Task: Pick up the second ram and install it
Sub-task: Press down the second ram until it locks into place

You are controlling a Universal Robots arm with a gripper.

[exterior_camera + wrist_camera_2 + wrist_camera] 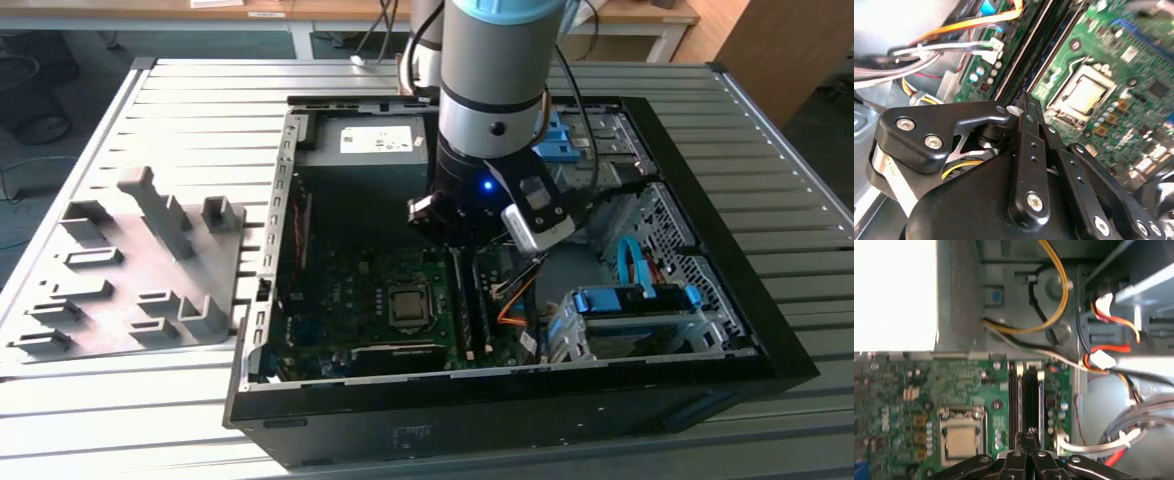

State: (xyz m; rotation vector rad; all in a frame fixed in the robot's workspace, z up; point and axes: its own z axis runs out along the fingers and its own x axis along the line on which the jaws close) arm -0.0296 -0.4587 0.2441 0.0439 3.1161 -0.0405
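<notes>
- Your gripper (pixel 1026 432) hangs inside the open computer case (pixel 721 330), just above the motherboard's (pixel 914 405) memory slots, fingers pressed together with nothing visibly between them.
- The second ram (pixel 1030 395) stands seated in its slot beside the CPU socket (pixel 961 437).
</notes>
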